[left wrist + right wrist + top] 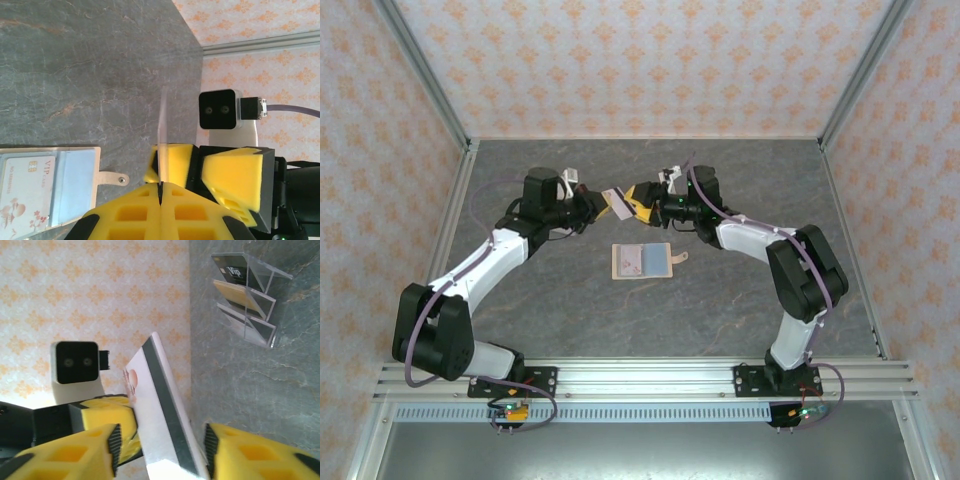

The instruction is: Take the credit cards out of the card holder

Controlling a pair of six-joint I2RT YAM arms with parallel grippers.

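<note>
One card holder (658, 262) lies spread open on the counter (740, 310) at the middle of the top view, its single snap tab (679, 257) sticking out at 3 o'clock. Both arms meet at 12 o'clock from it, raised above the counter. The left gripper (161, 186) has its two yellow fingers pressed together, pinching one pale card (159, 402) that its own camera sees edge-on as a thin line. From the right wrist the same card shows a grey-white face with one black stripe running its length. The right gripper (162, 435) has its two fingers spread, one on each side of that card. I cannot tell whether either pad touches the card's edges. In the left wrist view the holder sits at 8 o'clock, and one white VIP card (27, 192) lies in its left pale blue pocket. In the right wrist view one clear stand (260, 315) rests on the counter at 1 o'clock, with one black card (230, 269) in its end slot, one tan card (235, 294) in the next and one pale card in the third. That makes five cards counted: one pinched, one in the holder, three in the stand.
</note>
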